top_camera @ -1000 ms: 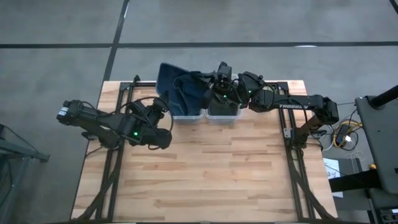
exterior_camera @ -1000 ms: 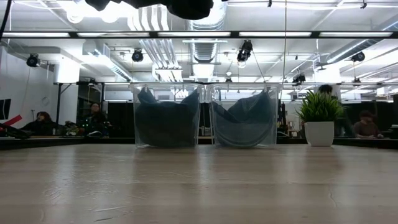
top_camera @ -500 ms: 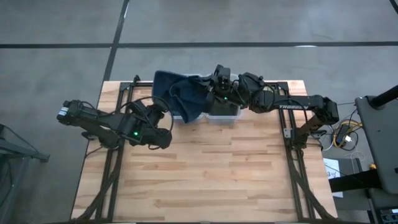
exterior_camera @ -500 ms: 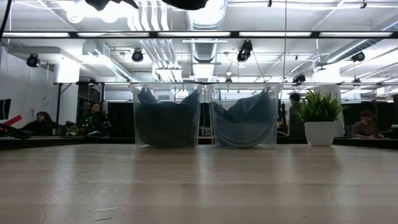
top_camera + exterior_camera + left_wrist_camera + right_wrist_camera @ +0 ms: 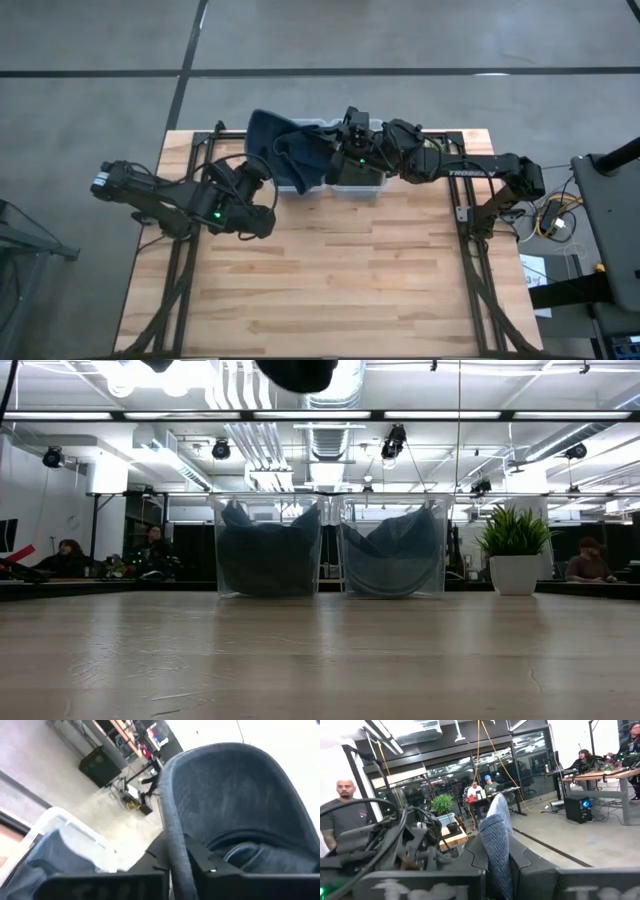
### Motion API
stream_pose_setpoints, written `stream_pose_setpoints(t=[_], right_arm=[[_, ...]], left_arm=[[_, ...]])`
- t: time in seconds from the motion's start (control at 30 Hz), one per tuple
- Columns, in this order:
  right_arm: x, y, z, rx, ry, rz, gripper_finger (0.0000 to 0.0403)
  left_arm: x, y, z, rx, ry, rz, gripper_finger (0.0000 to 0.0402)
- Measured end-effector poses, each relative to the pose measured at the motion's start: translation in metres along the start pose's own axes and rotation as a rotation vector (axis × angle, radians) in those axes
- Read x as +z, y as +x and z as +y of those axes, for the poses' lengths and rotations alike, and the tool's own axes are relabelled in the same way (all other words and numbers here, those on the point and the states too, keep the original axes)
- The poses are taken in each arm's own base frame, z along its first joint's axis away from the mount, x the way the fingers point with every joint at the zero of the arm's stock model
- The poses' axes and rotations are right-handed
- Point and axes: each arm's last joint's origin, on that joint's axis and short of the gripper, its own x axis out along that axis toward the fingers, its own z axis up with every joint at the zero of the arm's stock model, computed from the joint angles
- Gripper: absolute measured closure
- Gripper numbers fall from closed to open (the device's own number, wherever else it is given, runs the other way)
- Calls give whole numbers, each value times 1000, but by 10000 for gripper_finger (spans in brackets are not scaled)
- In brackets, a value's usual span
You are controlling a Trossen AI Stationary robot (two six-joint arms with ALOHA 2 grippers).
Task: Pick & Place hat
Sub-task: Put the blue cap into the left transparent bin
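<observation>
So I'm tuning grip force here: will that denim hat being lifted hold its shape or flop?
Probably floppy: the hat drapes in folds between the left gripper and right gripper, which are both shut on it. Its brim looks thin, so likely light.

One marking only: white capital lettering along the right arm point(image 5: 478, 171), high view. It reads as "TROSSEN", though the last letters are too small to be sure of. No legible text on the left arm point(image 5: 170, 197), the clear bins point(image 5: 268, 546), the table point(image 5: 330, 270), or anything in the room behind. Wrist views: blurred pale marks on the gripper bodies, unreadable.
</observation>
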Motion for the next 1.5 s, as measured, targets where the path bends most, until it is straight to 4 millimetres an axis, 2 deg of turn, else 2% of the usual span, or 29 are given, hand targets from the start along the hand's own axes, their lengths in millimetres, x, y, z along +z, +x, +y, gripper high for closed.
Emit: stream_pose_setpoints(t=[0.4,0.63,0.87,1.0,1.2,1.33,1.5], right_arm=[[-1,0,0,-1,-90,11,354],[3,-6,-1,-2,-168,59,309],[4,-15,-7,-37,-231,166,250],[8,-29,-8,-46,-334,261,232],[16,-54,-10,-43,-448,412,233],[23,-69,-11,-32,-493,464,238],[33,-92,-11,65,-522,473,245]], left_arm=[[0,0,0,1,70,3,393],[1,0,4,18,193,49,397],[13,1,2,22,252,61,397],[29,5,1,36,339,90,397],[46,25,-4,66,447,209,397],[51,49,-10,46,519,309,397],[65,84,-4,81,521,414,397]])
